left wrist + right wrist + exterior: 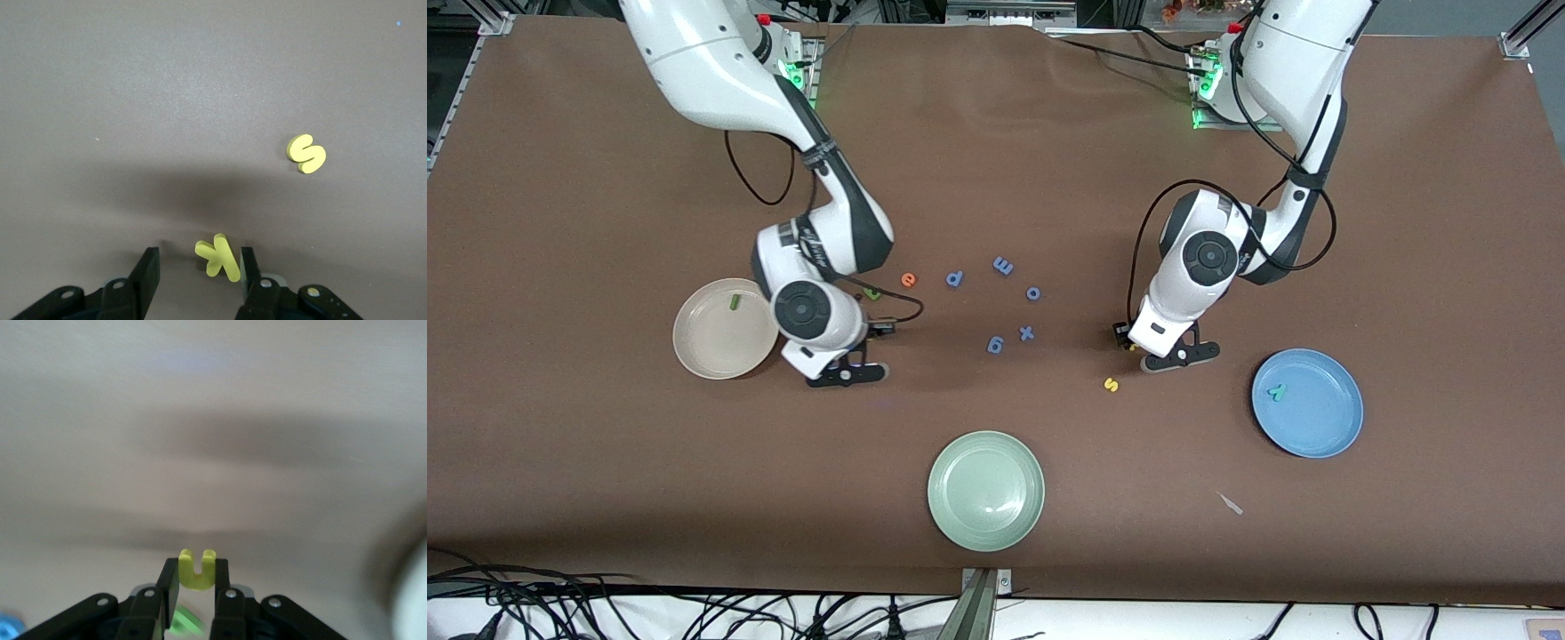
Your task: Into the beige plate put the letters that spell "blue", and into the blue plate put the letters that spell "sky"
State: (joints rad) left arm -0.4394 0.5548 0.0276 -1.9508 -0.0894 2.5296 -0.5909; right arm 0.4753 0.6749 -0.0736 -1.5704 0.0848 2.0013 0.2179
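- Right gripper (197,577): low in the right wrist view, fingers clamped on the yellow "u" (197,570), whose two prongs stick up between them. In the front view it sits left of centre, just beside the beige plate (694,356).
- Left gripper (200,270): low in the left wrist view, fingers apart with the yellow "k" (219,257) between them. The "k" stands tilted and close to one finger; whether it touches I cannot tell. In the front view this gripper hangs right of centre, low over the table.
- Yellow "s" (1111,384): flat on the table, just below the left gripper in the front view.
- Beige plate: holds the thin green "l" bar (735,302) near its upper rim.
- Green "b" (871,293): partly hidden by the right arm, next to the orange "e" (908,280).
- Blue plate (1325,427): lower right of the front view, with the teal-green "y" (1278,391) inside.
- Blue letters (1002,266): five, loose around the centre of the front view.
- Pale green plate (986,491): bottom centre of the front view.
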